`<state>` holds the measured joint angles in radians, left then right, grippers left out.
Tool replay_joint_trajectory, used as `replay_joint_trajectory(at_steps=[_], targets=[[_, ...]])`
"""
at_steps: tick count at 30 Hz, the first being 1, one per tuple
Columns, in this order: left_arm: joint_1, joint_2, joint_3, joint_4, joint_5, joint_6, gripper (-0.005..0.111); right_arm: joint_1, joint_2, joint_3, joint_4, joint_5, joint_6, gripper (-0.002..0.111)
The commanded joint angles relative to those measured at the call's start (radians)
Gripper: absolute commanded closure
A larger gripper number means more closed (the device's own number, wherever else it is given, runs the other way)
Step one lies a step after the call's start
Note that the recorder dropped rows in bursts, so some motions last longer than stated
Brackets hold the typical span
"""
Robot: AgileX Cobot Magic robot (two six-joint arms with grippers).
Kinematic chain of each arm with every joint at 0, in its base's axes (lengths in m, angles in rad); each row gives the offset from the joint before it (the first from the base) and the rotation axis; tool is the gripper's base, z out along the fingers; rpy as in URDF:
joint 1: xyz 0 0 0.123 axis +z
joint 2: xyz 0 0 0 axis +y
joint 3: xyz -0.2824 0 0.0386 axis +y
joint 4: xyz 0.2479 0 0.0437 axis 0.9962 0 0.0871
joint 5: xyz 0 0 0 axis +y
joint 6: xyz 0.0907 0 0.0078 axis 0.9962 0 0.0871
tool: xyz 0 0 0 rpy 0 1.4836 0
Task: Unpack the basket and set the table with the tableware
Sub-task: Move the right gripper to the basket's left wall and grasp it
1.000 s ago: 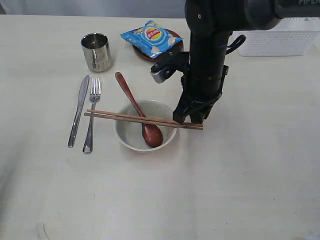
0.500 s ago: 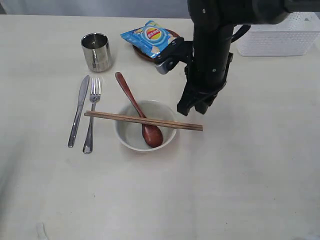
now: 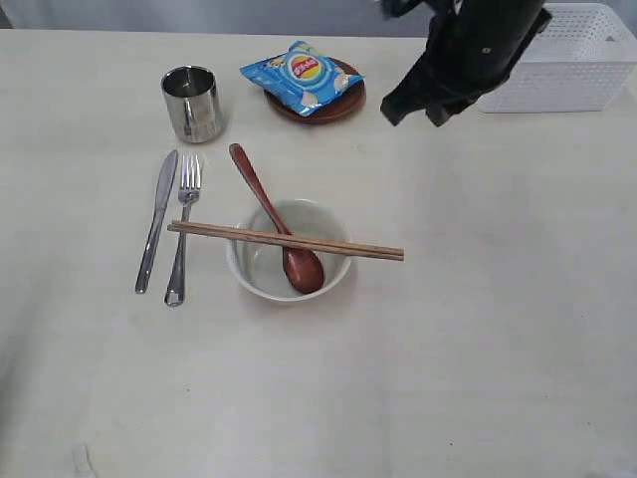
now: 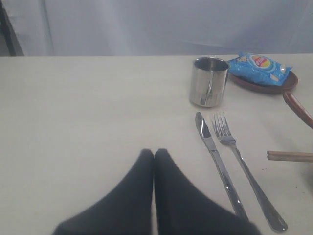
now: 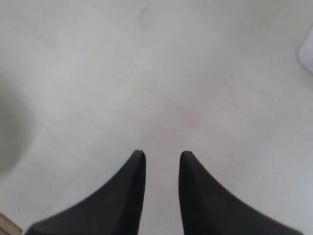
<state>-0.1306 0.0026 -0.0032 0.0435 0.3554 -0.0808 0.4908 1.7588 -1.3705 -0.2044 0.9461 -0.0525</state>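
Lifting clear: right tool [image 3: 414, 113] up and away from the chopsticks [image 3: 289, 240]

A second ago the right tool stood low at the right end of the chopsticks, beside the bowl [image 3: 236, 267]. It now hangs higher and farther back, over bare worktop [image 3: 478, 349] between the brown plate [image 3: 344, 103] and the basket [image 3: 557, 88]. In its own wrist view its fingers [image 5: 137, 166] stand a little spread, with nothing between them and only pale worktop below. The chopsticks have not moved. The left tool [image 4: 153, 152] is pressed together and pinches nothing, high over the worktop on the near side of the knife [image 4: 215, 159] and fork [image 4: 242, 166]; it does not show in the exterior view.

The bowl holds the head of the wooden spoon [image 3: 269, 214], whose handle leans out over the far rim towards the cup [image 3: 190, 103]. Both chopsticks lie side by side across the bowl's rim and over the spoon, their ends overhanging left and right. The plate carries the blue chip bag [image 3: 302, 77]. The basket stands at the far right corner, well apart from the set pieces.

Counted: one knife, one fork, one spoon, two chopsticks, one bowl, one cup, one plate, one bag, one basket. Knife and fork lie parallel just left of the bowl, with the cup beyond them.
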Motion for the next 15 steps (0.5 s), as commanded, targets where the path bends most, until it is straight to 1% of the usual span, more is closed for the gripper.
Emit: replay_joint_trajectory(at_steps=[1, 6, 9, 15], targets=[[0.002, -0.003, 0.003, 0.009, -0.011, -0.004, 0.107, -0.074, -0.036, 0.0, -0.011, -0.066, 0.068, 0.083], [0.002, -0.003, 0.003, 0.009, -0.011, -0.004, 0.107, -0.163, -0.033, 0.0, -0.011, -0.114, 0.111, 0.083], [0.002, -0.003, 0.003, 0.009, -0.011, -0.004, 0.107, -0.203, -0.031, 0.0, -0.011, -0.133, 0.105, 0.083], [0.002, -0.003, 0.003, 0.009, -0.011, -0.004, 0.107, -0.244, -0.031, 0.0, -0.011, -0.162, 0.082, 0.083]])
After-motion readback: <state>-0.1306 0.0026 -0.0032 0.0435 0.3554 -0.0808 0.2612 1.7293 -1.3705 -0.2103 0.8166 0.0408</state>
